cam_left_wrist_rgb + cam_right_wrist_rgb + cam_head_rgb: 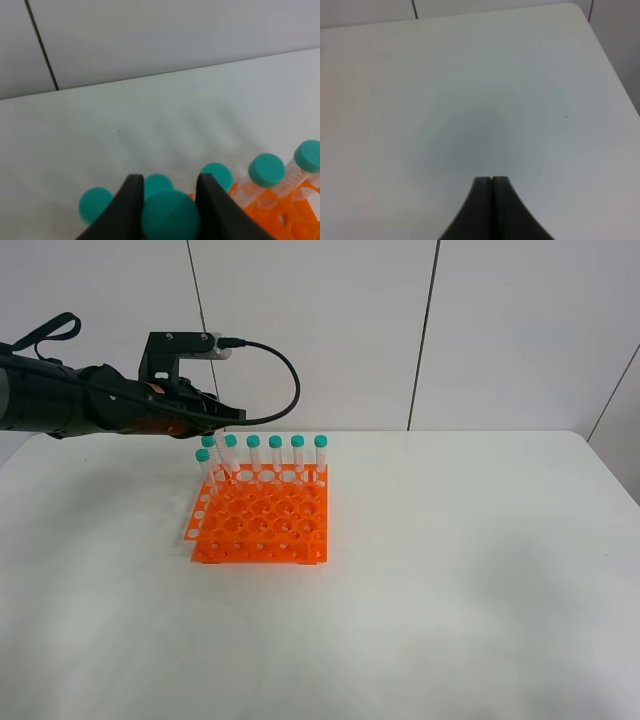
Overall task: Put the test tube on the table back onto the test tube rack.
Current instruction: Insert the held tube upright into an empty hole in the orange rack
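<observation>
The test tube rack [262,525] stands on the bench [470,570], left of the middle and toward the back. A line of tubes [275,455] stands along its rearmost row, and a tilted tube [207,468] leans just before that row's left end. The left tool [236,417] hangs over the rack's back-left corner, with the cap of a test tube [170,216] between its fingers.

A plain white panelled wall [320,330] stands behind, split by thin dark seams [424,335] (three show in the high view, each slightly slanted). Light is soft and even, shadows faint.
</observation>
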Available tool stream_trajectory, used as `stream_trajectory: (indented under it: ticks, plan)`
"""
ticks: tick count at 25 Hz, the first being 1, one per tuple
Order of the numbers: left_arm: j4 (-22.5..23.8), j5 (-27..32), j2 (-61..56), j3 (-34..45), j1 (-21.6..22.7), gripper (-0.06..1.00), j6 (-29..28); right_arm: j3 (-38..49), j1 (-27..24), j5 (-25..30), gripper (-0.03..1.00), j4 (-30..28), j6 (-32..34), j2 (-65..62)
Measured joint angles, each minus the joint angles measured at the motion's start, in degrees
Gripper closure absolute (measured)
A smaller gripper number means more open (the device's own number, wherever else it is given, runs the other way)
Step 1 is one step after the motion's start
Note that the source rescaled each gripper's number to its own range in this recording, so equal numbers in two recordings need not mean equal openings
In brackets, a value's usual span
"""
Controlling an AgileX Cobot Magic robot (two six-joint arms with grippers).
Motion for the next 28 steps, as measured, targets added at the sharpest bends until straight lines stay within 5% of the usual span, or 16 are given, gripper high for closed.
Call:
stream_trajectory:
  ticks: [28]
  plan:
    - [0.17,-3.28,0.15,2.30,-1.14,0.94,-1.70,0.00,0.00,0.00,0.97,0.00,0.00,0.00]
